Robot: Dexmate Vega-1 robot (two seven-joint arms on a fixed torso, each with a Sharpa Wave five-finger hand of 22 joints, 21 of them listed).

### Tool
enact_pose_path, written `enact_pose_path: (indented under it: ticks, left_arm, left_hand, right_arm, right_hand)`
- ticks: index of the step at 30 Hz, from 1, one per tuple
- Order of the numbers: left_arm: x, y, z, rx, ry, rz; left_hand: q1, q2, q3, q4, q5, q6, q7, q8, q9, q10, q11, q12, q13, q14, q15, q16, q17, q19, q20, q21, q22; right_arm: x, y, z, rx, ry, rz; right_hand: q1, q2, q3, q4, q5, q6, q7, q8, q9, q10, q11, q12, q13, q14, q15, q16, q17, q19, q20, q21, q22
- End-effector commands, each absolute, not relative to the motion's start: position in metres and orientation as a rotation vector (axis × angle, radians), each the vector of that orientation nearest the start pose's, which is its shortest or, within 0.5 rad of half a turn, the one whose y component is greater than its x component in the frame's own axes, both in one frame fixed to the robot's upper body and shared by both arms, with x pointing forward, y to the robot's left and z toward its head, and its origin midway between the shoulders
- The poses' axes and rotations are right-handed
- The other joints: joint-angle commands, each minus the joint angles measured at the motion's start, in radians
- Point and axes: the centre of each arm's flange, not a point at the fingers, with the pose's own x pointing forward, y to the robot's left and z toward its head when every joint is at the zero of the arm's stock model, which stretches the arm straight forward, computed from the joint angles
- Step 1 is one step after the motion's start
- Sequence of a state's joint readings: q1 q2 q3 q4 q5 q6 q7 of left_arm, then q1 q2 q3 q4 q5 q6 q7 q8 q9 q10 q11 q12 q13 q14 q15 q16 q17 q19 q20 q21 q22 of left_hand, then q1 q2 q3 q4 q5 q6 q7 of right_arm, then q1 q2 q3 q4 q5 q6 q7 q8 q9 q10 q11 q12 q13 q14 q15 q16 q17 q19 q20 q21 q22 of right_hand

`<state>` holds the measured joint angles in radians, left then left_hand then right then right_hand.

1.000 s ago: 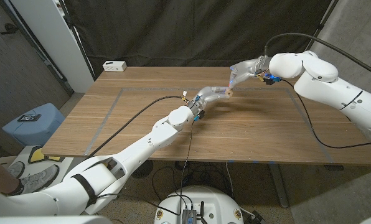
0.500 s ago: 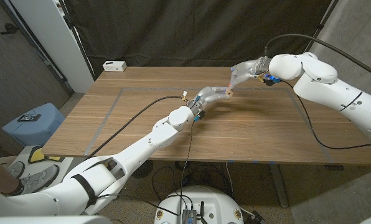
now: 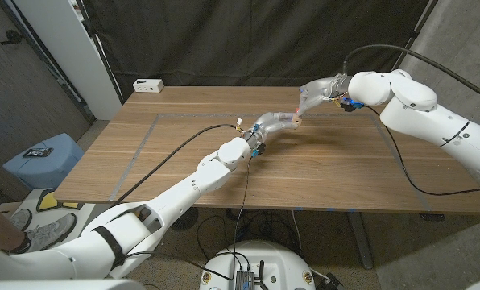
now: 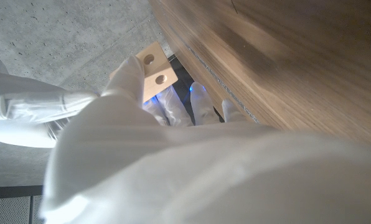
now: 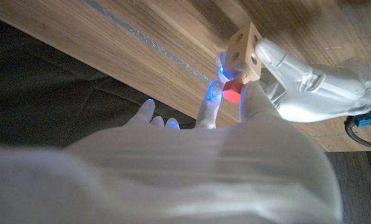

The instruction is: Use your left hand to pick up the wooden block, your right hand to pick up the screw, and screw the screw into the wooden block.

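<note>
Black curtain backs a wooden table [image 3: 320,173] marked with grey tape lines [image 3: 147,137]; a small white box [image 3: 148,84] sits at the far left corner, its markings too small to read. On the floor at the left stands a blue stool [image 3: 40,161] with a dark object on top.

Left hand [image 3: 271,123] is raised over the table's middle and grips the wooden block [image 3: 295,121] at its fingertips. In the left wrist view the block [image 4: 153,74] shows two round holes on its pale face, with the thumb laid along one side and fingers [image 4: 198,102] curled behind it.

Right hand [image 3: 316,90] reaches in from the far right, its fingertips just beside the block. In the right wrist view the red screw [image 5: 232,90] is pinched between the right hand's fingers [image 5: 211,102] and pressed against the top of the block [image 5: 244,46], which the left hand [image 5: 297,84] holds from the other side. How deep the screw sits cannot be told.

Compared with the frames half a second and one second before, both arms, the block and the box keep the same positions; no shift is visible. No legible writing appears.
</note>
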<state>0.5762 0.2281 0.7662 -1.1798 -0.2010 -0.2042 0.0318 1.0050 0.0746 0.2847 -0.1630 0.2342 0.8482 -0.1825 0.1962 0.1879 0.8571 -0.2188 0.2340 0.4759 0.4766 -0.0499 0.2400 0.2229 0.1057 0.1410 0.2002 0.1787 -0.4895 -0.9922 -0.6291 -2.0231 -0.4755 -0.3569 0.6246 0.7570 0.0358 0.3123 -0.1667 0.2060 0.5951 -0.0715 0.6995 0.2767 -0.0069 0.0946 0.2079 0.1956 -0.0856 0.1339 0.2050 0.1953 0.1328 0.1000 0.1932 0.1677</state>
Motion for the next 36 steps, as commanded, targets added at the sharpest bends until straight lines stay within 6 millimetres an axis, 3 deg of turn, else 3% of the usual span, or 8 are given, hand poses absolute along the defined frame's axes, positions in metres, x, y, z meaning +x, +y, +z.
enact_pose_path:
  ticks: [1,36]
  left_arm:
    - [0.6509,0.0206,-0.0077,0.411,-0.642,-0.518]
    - [0.6504,0.0214,-0.0094,0.410,-0.639,-0.521]
  left_hand:
    - [-0.003,0.021,0.021,0.013,0.006,0.009,0.002,0.005,0.005,0.008,-0.002,0.007,0.075,0.009,-0.067,-0.003,0.004,0.005,0.007,0.006,0.005]
    - [-0.004,0.021,0.024,0.012,0.007,0.008,0.002,0.004,0.005,0.007,-0.002,0.007,0.075,0.010,-0.067,-0.005,0.003,0.006,0.008,0.007,0.005]
  right_arm:
    - [0.5404,-0.2259,0.1375,-1.686,-0.375,0.177]
    - [0.5402,-0.2217,0.1304,-1.700,-0.379,0.114]
  right_hand:
    - [0.016,0.002,0.006,0.003,-0.004,0.018,-0.001,0.015,0.006,0.009,0.003,0.007,0.001,0.007,0.003,0.009,0.003,0.011,-0.002,0.009,0.003]
    - [0.016,0.004,0.006,0.011,-0.015,0.113,-0.013,0.103,0.051,0.104,-0.010,0.019,0.000,0.075,-0.022,0.027,0.007,0.071,-0.014,0.014,0.003]
